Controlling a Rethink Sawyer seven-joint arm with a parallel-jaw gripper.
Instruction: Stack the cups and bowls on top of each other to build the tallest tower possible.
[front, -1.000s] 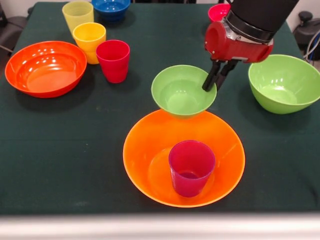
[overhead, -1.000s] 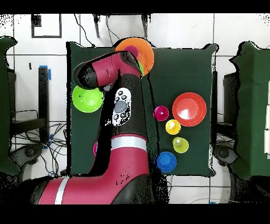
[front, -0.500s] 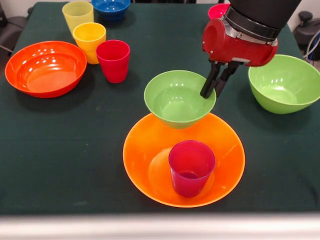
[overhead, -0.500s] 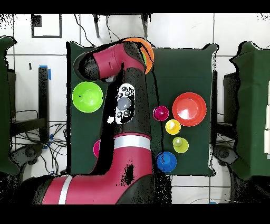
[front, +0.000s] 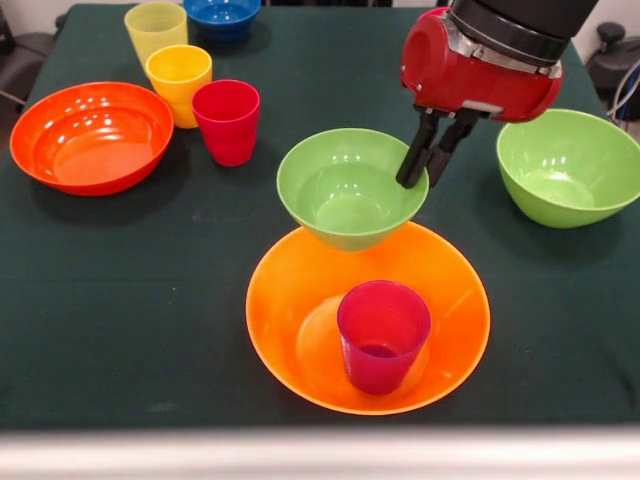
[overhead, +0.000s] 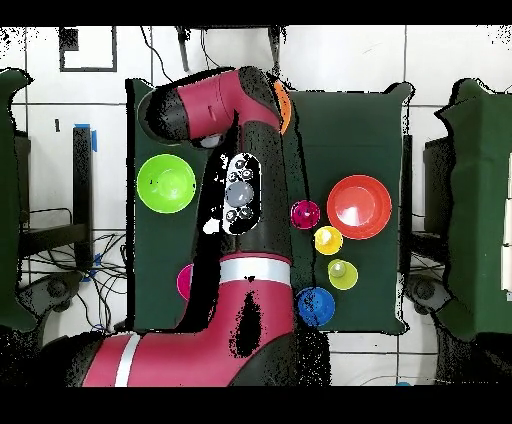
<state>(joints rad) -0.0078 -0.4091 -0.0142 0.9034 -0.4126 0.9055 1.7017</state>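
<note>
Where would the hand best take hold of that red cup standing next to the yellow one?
Probably on the rim of the red cup, coming straight down from above. It stands upright with its mouth open, so one finger can slip inside the thin wall. The yellow-orange cup crowds one side, so pinch the rim on the side away from it.

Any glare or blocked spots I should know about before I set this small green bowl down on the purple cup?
Front view: soft glare patches on the orange-red bowl and large green bowl; small green bowl, held by the gripper, and purple cup show clearly. Overhead view: the arm hides both, leaving only a sliver of the large orange bowl.
</note>
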